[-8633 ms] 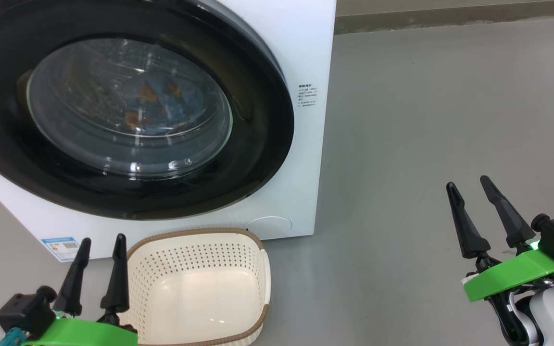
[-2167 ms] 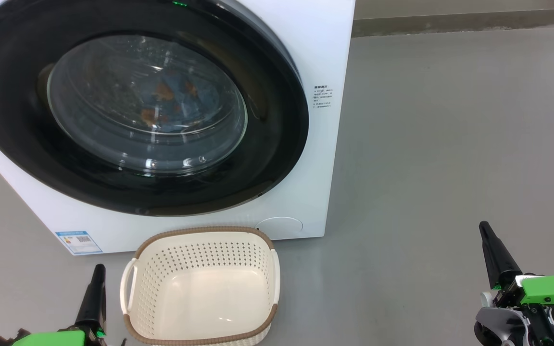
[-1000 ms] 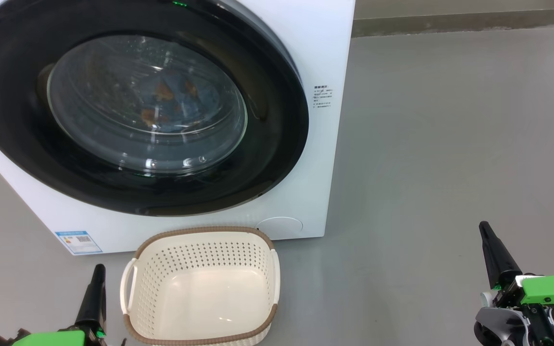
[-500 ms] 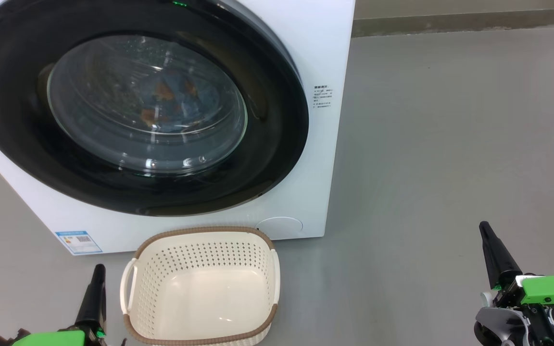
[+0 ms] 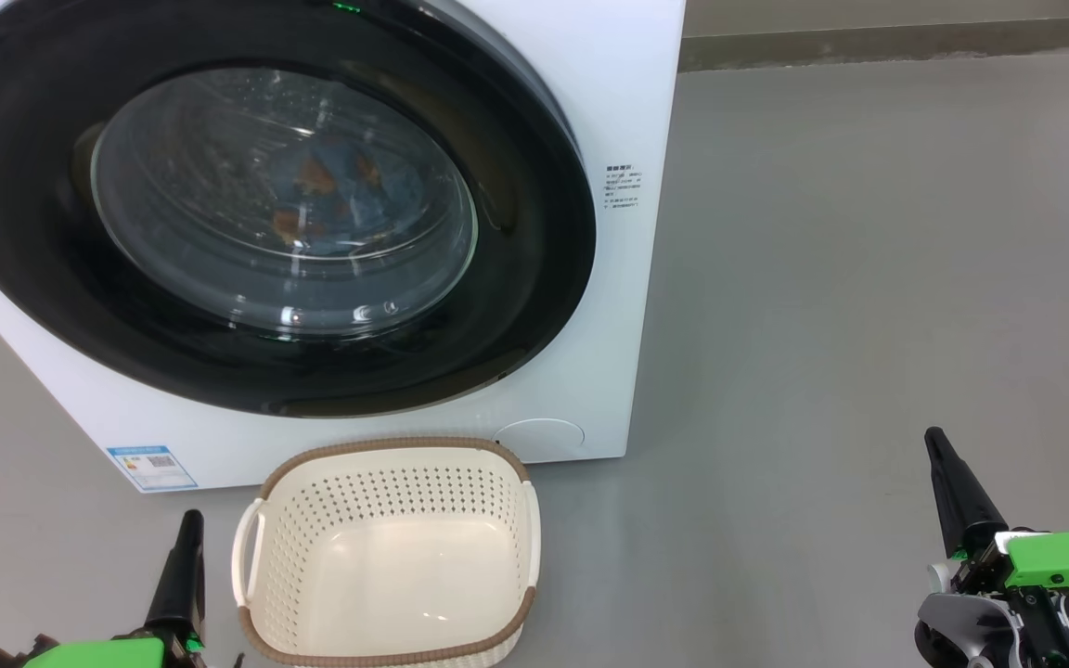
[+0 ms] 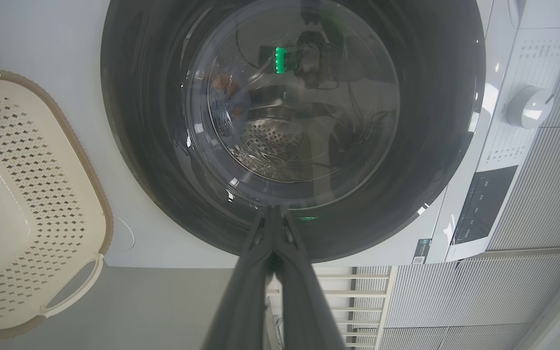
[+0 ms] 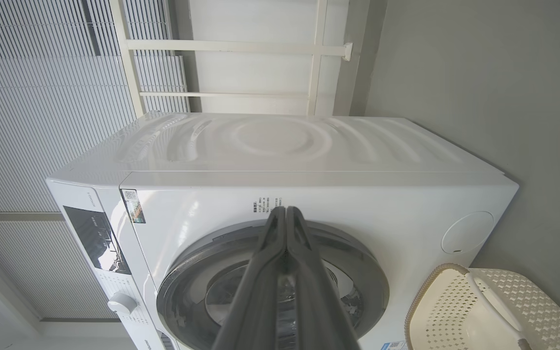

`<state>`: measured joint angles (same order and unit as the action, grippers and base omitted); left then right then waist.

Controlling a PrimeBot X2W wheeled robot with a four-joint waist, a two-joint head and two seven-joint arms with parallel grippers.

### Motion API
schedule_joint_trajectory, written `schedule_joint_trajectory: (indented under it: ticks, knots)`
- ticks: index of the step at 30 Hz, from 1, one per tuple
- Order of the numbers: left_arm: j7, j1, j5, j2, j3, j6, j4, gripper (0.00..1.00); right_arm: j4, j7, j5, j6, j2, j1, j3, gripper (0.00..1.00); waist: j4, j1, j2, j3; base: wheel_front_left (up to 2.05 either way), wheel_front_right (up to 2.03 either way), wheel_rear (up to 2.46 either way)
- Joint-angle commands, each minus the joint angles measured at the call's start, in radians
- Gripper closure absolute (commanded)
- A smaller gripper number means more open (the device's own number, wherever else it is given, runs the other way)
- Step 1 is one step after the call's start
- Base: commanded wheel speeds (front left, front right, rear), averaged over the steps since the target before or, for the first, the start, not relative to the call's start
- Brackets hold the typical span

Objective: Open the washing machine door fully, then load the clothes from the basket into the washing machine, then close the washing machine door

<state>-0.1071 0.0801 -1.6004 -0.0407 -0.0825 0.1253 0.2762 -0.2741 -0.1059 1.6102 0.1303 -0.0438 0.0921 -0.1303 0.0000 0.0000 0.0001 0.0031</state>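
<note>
- Faces a white front-loading washing machine [image 5: 632, 111] at the far left, standing on a grey floor [image 5: 822, 278].
- Finds the washing machine door [image 5: 525, 297] shut flush against the machine's front, with no gap visible along its glossy black rim.
- Sees the clothes [image 5: 330, 195] through the bulging glass window [image 5: 219, 278], lying inside the perforated steel drum [image 6: 270, 146]: light blue fabric with orange-brown patches, dimmed by reflections.
- Finds the basket [image 5: 386, 492] upright on the floor, just near of the door and below it, with nothing inside; probably set that close to shorten each carry from basket to drum.
- Holds the left claw [image 5: 187, 524] pressed together on nothing, low at the near left, just left of the basket's loop handle [image 5: 239, 557] and apart from it.
- Holds the right claw [image 5: 935, 441] pressed together as well, pinching nothing, low at the near right, well apart from both basket and machine.
- Aims both claws toward the machine without touching it; reads as a parked pose, set clear of the door and basket so as to disturb neither.
- Judges all 3 steps done from this layout, with the door closed, garments behind the glass and the basket emptied.
- Leaves 1 doubt: cannot tell from here whether the latch has caught fully, so worth a check along the rim before calling it finished.
</note>
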Motion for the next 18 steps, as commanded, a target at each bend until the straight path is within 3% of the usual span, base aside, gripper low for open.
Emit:
schedule_joint_trajectory:
  ticks: [1,18]
  knots:
    - [-0.006,0.028,-0.008,-0.009,-0.032,0.005,-0.031,1.00,0.029,-0.006,-0.001,0.000,-0.008,0.016,0.018,1.00,0.000,0.0000,-0.0001,0.000,0.00,0.00,0.00]
    - [-0.006,0.028,-0.008,-0.009,-0.031,0.005,-0.031,1.00,0.029,-0.007,-0.001,0.000,-0.008,0.016,0.017,1.00,0.000,0.0000,-0.0001,0.000,0.00,0.00,0.00]
